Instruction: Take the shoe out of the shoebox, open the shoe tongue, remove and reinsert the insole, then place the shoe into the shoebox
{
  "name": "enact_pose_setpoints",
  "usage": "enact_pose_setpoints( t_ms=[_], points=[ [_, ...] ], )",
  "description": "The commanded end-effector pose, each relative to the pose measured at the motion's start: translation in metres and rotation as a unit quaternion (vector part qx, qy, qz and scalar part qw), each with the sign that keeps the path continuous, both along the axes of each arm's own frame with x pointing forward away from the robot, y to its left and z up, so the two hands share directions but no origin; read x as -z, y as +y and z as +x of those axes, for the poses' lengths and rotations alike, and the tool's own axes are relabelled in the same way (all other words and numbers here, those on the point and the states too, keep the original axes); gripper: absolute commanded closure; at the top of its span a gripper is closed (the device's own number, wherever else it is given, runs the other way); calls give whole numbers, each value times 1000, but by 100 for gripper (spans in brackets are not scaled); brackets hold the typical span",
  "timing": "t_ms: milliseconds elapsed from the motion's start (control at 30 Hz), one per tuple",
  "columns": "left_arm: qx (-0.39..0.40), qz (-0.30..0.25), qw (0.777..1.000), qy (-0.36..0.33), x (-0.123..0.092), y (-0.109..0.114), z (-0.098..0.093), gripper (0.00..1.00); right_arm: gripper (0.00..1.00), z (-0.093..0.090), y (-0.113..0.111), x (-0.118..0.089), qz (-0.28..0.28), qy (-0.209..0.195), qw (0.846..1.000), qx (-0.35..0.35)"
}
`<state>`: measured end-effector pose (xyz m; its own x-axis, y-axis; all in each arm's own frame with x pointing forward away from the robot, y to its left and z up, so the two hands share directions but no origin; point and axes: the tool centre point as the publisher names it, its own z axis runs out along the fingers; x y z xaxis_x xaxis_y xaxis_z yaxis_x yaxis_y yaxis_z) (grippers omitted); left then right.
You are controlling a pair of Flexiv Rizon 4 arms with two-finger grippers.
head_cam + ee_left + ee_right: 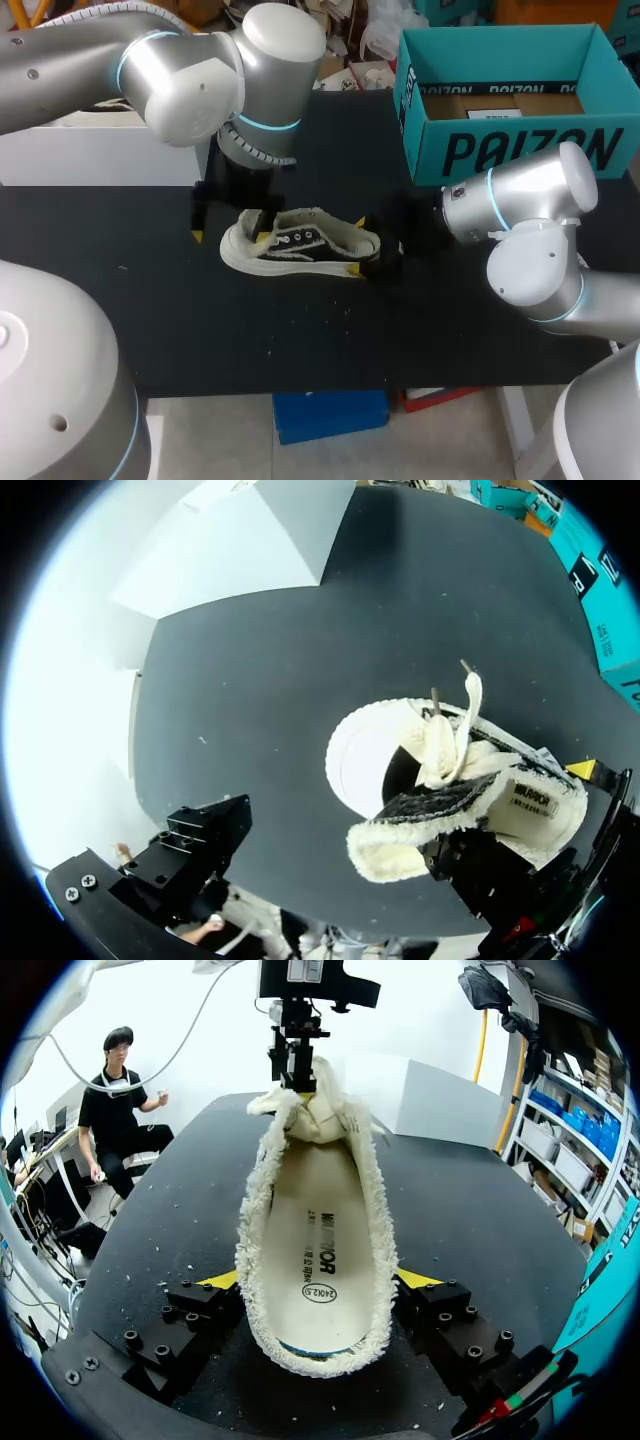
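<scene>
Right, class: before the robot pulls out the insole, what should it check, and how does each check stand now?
1. Shoe out of box: ok.
2. Right hand shut on heel: ok.
3. Tongue lifted off the opening: ok.
4. Insole in place, in plain view: ok.
5. Left hand shut on tongue: not ok; one finger stands clear of the shoe.

Head overhead, wrists close, all sharing shoe (300, 245)
</scene>
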<state>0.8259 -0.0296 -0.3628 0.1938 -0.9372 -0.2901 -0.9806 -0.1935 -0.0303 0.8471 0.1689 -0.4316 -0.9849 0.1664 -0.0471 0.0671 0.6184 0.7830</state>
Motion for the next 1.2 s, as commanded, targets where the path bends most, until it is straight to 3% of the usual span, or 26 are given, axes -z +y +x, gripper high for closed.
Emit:
enact_pose_setpoints(
  t_ms=[33, 533, 800, 1033, 1100, 1167, 1200],
  points=[
    [-4, -16, 1000, 4, 4, 10, 6, 0, 100, 1, 1, 4, -2, 0, 1000, 2],
    [-14, -33, 999, 12, 6, 18, 9, 0, 100, 1, 1, 4, -2, 0, 1000, 2],
    [23, -43, 999, -9, -22, 7, 5, 0, 100, 1, 1, 4, -2, 0, 1000, 2],
    [82, -28, 996, -35, -58, -16, 6, 0, 100, 1, 1, 4, -2, 0, 1000, 2],
    [104, -26, 993, -38, -66, -23, 9, 11, 100, 1, 1, 4, -2, 0, 1000, 2],
    [139, -29, 989, -37, -73, -31, 15, 37, 100, 1, 1, 4, -2, 0, 1000, 2],
    [162, -34, 986, -35, -76, -34, 17, 55, 100, 1, 1, 4, -2, 0, 1000, 2]
  ],
)
